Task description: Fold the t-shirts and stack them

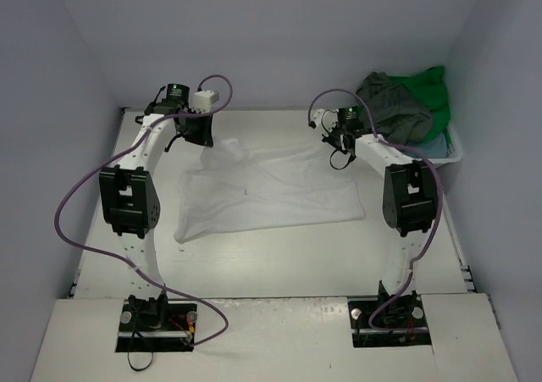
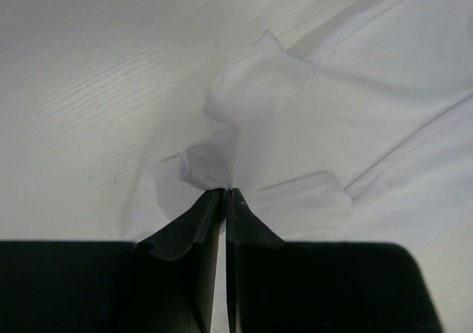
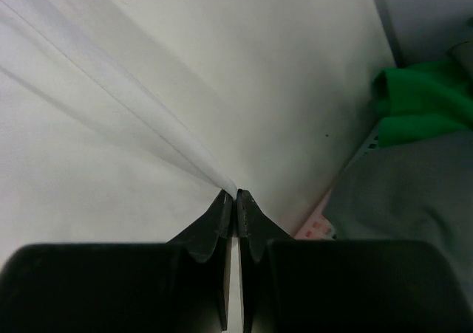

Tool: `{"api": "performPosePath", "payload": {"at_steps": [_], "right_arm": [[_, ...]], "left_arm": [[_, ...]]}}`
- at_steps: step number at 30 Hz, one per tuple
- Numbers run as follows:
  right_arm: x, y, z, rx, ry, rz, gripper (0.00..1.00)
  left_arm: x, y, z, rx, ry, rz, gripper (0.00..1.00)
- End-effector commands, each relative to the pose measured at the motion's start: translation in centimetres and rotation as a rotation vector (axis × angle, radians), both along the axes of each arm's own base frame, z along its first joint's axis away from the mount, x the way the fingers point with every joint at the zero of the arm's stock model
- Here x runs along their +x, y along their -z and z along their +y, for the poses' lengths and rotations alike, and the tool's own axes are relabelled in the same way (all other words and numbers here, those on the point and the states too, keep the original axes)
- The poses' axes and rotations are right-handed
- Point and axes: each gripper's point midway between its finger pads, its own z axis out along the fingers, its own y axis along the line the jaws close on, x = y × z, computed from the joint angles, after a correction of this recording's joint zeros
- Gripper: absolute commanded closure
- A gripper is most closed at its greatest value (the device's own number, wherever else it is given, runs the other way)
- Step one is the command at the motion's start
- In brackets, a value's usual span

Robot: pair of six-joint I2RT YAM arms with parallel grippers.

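we are clamping the left gripper point(image 2: 225, 193) and right gripper point(image 3: 236, 194) tight on far corners of the white t-shirt point(image 1: 271, 191), its long axis running between them, body trailing nearward.

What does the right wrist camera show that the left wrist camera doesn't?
Only the right wrist view shows the green t-shirt and the grey t-shirt heaped at the basket, plus the right tool pulling cloth taut. Only the left wrist view shows the left tool pinching a crumpled corner, with hem seams visible. Both show the white t-shirt held in a shut tool over the table.
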Motion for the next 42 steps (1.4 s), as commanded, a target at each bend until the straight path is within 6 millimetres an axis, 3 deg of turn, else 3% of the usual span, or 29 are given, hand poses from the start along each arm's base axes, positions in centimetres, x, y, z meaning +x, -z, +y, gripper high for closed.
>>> {"api": "performPosePath", "payload": {"at_steps": [1, 9, 19, 28, 32, 39, 41, 42], "right_arm": [[-0.2, -6.3, -0.3, -0.026, -0.027, -0.109, 1.0], [-2.6, -6.4, -0.8, -0.066, -0.066, -0.078, 1.0], [-6.3, -4.2, 0.4, -0.094, -0.113, -0.009, 1.0], [-8.7, -3.9, 0.7, -0.129, -0.131, 0.01, 1.0], [-9.0, -3.9, 0.5, -0.136, -0.128, 0.014, 1.0], [-9.4, -3.0, 0.8, -0.132, -0.129, 0.038, 1.0], [-9.4, -2.7, 0.8, -0.132, -0.128, 0.044, 1.0], [-9.4, -2.6, 0.7, -0.133, -0.127, 0.047, 1.0]], "left_arm": [[-1.5, -5.2, -0.9, -0.031, 0.059, -0.108, 0.97], [-4.0, -5.3, -1.3, -0.035, 0.104, -0.078, 0.97], [-7.2, -6.2, -0.8, -0.015, 0.142, -0.077, 0.97], [-10.3, -5.3, -0.8, -0.025, 0.186, -0.039, 0.97], [-10.5, -4.8, -0.6, -0.015, 0.184, -0.036, 0.97], [-8.7, -3.8, -1.2, -0.025, 0.202, -0.033, 0.96], [-8.3, -4.1, -1.7, -0.052, 0.215, -0.049, 0.9], [-8.2, -3.9, -1.9, -0.064, 0.223, -0.044, 0.78]]}}
